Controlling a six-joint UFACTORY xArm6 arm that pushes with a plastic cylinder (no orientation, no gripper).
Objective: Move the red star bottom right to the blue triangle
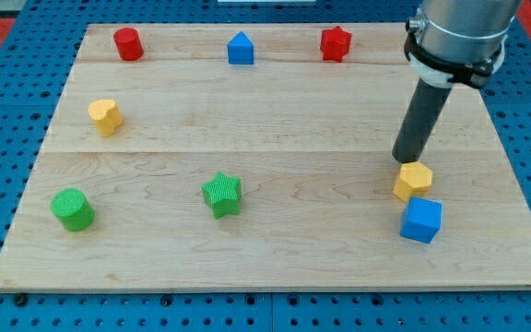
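Observation:
The red star (336, 43) lies near the view's top, right of centre, on the wooden board (275, 129). The blue triangle-topped block (240, 48) sits to its left along the same top row. My tip (404, 159) is far from both, at the view's right, just above and touching or almost touching the yellow hexagon (413, 181). The rod rises up to the arm at the view's top right.
A blue cube (420, 219) sits just below the yellow hexagon. A red cylinder (128, 43) is at the top left, a yellow heart (105, 116) at the left, a green cylinder (72, 208) at the bottom left, a green star (222, 194) at bottom centre.

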